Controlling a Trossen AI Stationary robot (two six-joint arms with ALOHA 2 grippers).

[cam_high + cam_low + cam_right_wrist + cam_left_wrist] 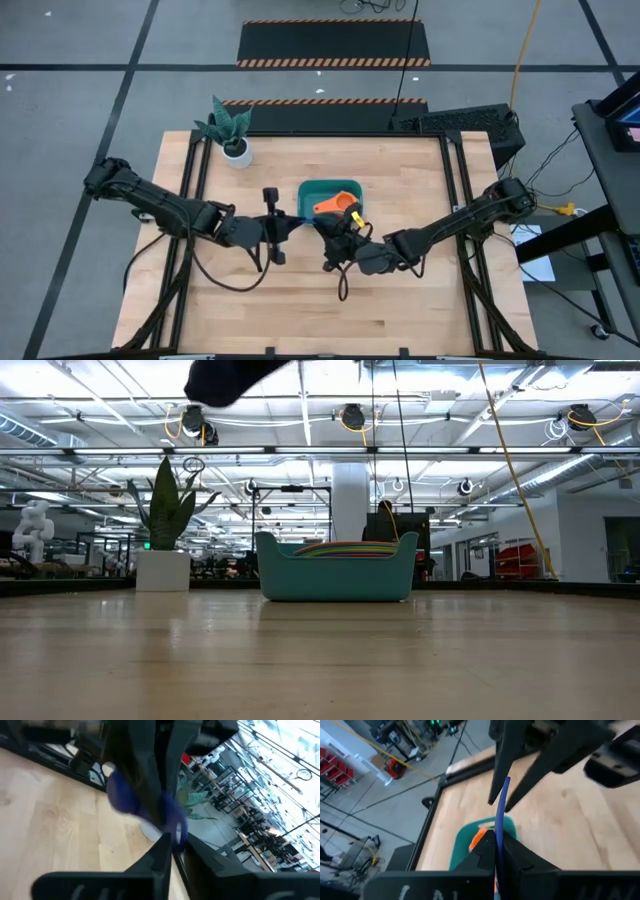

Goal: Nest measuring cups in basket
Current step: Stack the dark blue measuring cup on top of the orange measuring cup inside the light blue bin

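Behind the tabletop (400, 300) the big hall is full of racks and hanging cables, but nothing from there reaches my work.

Both my grippers meet above the wood, just in front of the basket (312, 190). My left gripper (497, 840) is clenched on the thin handle of the dark blue cup (501, 817). My right gripper (170, 842) is letting go of this same cup, near its bowl. So only my left gripper firmly holds the small cup in the air, and it is not yet in the basket.

I see 3 risks. If 1 arm pulls while the other is not released, the cup can twist or jump out and fall on the wood. If both release together, it drops outside the basket. And the fingers are very near each other, so a small wrong move can make them collide.

The basket already holds the orange cup (335, 204) and other cups; in the low view their coloured rims (345, 548) lie near the top of its wall. I judge that the blue cup must come down level, or it will sit tilted on this pile.

The white pot with the plant (233, 140) stands near the far left corner, well apart, and blocks nothing.
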